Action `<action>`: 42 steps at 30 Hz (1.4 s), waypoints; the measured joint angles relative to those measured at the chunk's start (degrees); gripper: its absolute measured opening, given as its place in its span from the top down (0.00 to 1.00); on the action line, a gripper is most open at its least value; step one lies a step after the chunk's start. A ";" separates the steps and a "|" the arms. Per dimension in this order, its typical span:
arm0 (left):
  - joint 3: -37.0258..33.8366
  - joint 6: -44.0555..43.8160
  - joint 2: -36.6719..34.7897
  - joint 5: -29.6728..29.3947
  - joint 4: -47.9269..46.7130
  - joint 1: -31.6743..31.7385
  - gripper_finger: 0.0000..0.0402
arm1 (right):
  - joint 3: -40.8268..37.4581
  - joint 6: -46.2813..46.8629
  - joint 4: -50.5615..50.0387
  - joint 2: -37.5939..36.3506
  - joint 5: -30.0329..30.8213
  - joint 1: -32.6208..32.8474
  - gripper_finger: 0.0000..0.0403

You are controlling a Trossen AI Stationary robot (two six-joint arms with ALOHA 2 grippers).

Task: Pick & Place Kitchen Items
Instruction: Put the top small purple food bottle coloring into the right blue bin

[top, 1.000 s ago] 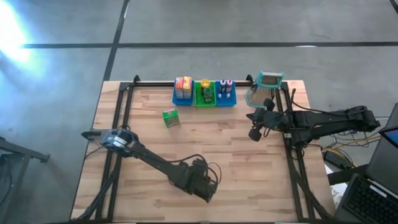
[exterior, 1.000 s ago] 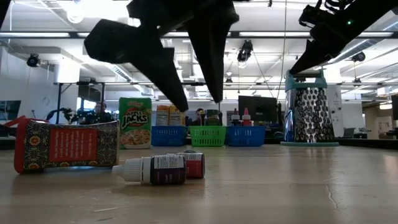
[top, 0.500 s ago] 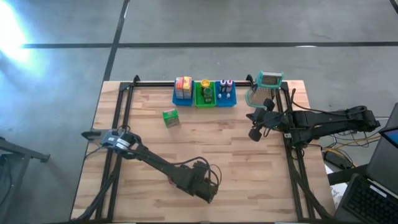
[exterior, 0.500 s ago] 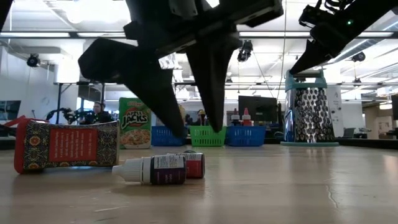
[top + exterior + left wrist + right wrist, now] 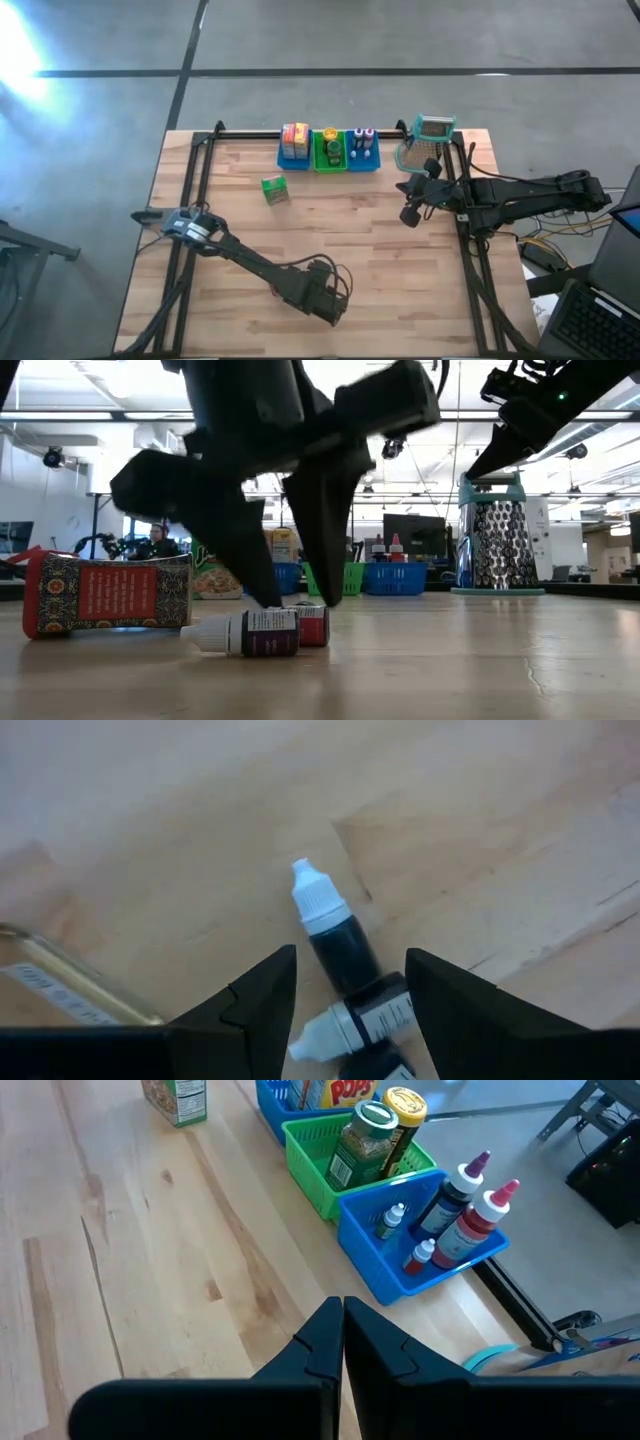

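Our left hand (image 5: 290, 595) has dropped almost to the desk (image 5: 450, 660) over the last second, fingers spread either side of the small bottles (image 5: 335, 925) lying near the front edge. Grab looks imminent. Right hand (image 5: 340, 1345) sits pressed together near the bins (image 5: 400, 1240).

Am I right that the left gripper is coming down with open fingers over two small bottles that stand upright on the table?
Not quite: the bottles lie on their sides, as the left wrist and low views show. The left gripper is indeed above them with open fingers.
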 joint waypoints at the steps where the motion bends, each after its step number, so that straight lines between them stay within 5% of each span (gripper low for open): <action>1: -0.79 -0.07 0.00 0.37 1.23 0.00 0.51 | 0.00 -0.04 0.00 0.00 0.00 -0.01 0.98; 15: -5.23 0.34 -0.24 -0.25 6.69 0.10 0.53 | 0.00 -0.23 0.10 0.09 0.04 -0.01 0.98; 29: -5.39 3.15 -0.07 -2.92 6.19 0.33 0.77 | 0.00 -0.23 0.22 0.13 0.07 -0.01 0.98; 36: -5.58 10.82 0.09 -9.65 5.90 1.18 0.77 | 0.00 -2.23 0.29 0.13 0.11 0.00 0.98; 42: -5.60 14.14 -3.34 -26.95 0.86 0.94 0.77 | 0.00 -1.20 1.65 0.13 0.15 0.01 0.98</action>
